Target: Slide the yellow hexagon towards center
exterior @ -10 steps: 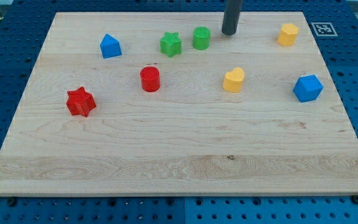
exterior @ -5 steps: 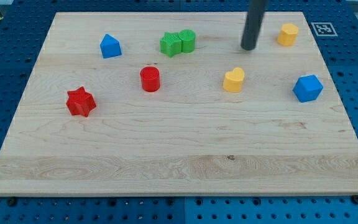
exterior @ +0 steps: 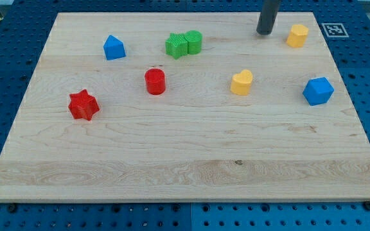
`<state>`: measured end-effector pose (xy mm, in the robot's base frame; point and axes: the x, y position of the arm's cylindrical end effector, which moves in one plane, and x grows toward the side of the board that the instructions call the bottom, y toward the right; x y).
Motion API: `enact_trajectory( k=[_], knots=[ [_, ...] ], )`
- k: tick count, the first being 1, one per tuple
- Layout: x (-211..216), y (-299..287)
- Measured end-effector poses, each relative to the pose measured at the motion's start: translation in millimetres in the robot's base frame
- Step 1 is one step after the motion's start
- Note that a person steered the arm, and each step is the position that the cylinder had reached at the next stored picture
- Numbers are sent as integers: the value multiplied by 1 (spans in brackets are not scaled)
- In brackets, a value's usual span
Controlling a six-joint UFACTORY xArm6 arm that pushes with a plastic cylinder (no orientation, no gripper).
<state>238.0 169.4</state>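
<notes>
The yellow hexagon (exterior: 297, 35) sits near the board's top right corner. My tip (exterior: 264, 32) stands just to its left, a small gap apart, near the view's top edge. The dark rod rises out of the view's top. The wooden board (exterior: 185, 147) fills most of the view.
A yellow heart (exterior: 241, 83) lies below the tip. A blue cube (exterior: 318, 91) is at the right. A green star (exterior: 177, 45) touches a green cylinder (exterior: 193, 42). A red cylinder (exterior: 155, 82), a red star (exterior: 83, 105) and a blue house-shaped block (exterior: 114, 47) lie to the left.
My tip moved right from beside the green cylinder, dipped down, then rose to just left of the yellow hexagon. The green cylinder shifted left against the green star.
</notes>
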Motion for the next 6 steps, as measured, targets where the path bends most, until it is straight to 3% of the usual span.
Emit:
enact_trajectory(
  k=[1, 2, 5, 6],
  knots=[
    [-28, 58],
    [-22, 137],
    [112, 13],
    [97, 32]
  ],
)
